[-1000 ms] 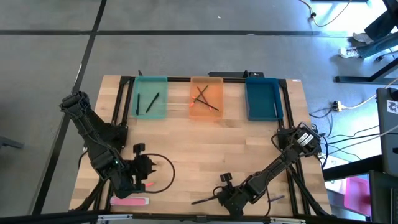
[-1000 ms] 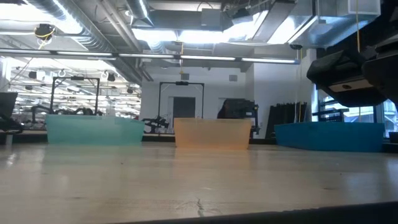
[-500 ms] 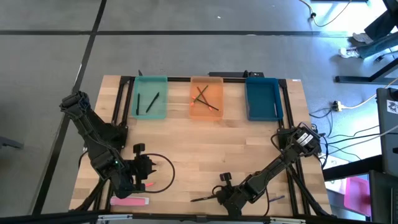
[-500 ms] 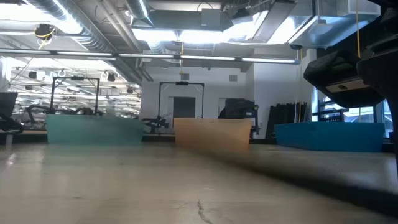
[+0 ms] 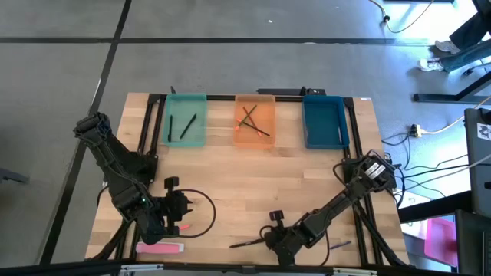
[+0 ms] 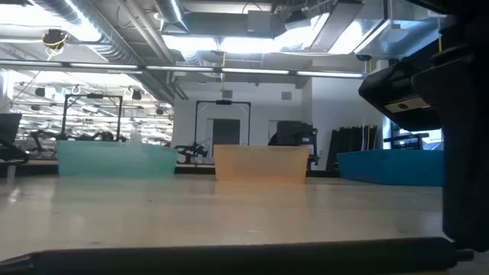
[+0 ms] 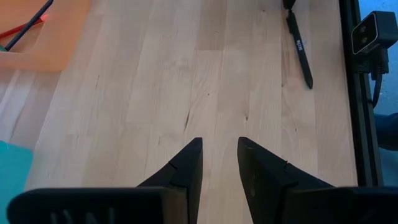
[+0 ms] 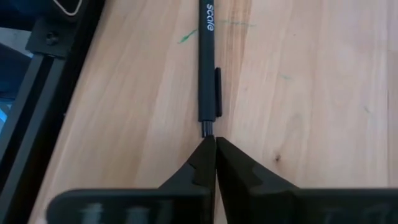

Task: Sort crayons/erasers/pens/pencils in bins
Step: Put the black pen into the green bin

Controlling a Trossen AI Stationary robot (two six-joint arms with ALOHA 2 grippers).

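Note:
A black pen [image 8: 208, 62] lies near the table's front edge [image 5: 247, 244], with my right gripper [image 5: 270, 239] shut on its near end. In the low view it shows as a dark bar [image 6: 229, 258] across the bottom. My left gripper [image 7: 217, 162] hangs open over bare wood at the front left [image 5: 188, 211], touching nothing. A pink eraser [image 5: 159, 247] lies flat by the front edge, below the left arm. At the far side stand the teal bin [image 5: 186, 138] with two pens, the orange bin [image 5: 255, 142] with crossed pencils, and the blue bin [image 5: 322, 123]. My right gripper pinches the thin end of the pen [image 8: 207, 129] between its two fingertips [image 8: 200, 155]. The fingers slant down from the table's right and lie along the pen, which reaches away from them toward the left. Whether the pen is clear of the wood, I cannot tell.
Another dark stick [image 5: 337, 245] lies at the front right, behind my right arm. A black cable loop [image 5: 201, 211] lies beside my left gripper. A black frame [image 5: 153, 115] rims the table. Bare wood spreads between the bins and both grippers.
My right gripper has shifted a little toward the table's left edge, and the pen has slid left with it. In the low view the pen now shows as a sharp dark bar across the bottom, where before there was a dark strip and then a blur.

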